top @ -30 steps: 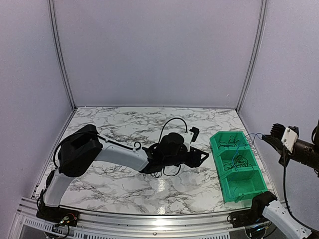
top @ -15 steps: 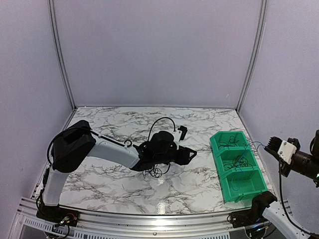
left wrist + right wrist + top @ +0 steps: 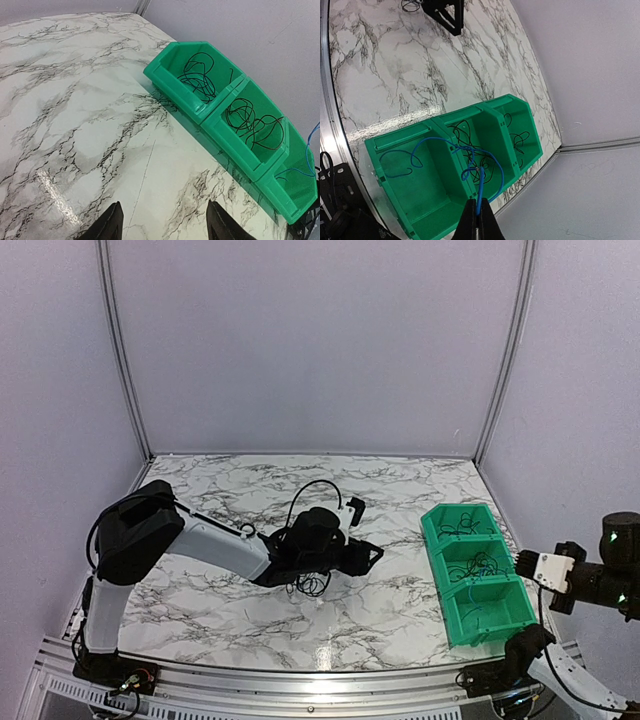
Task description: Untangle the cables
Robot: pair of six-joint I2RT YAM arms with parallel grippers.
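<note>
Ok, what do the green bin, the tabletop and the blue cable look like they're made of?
The green bin looks like moulded plastic: uniform colour, soft sheen, thick moulded rims. The tabletop is glossy with marble veining; the glare suggests printed laminate, though real stone can't be ruled out. The blue cable is probably plastic-insulated wire: thin, holding loose curves.

Bright even light, glare on table [image 3: 322, 612]

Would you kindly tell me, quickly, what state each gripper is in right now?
The left gripper is open and holds nothing.
The right gripper is shut on the blue cable.
</note>
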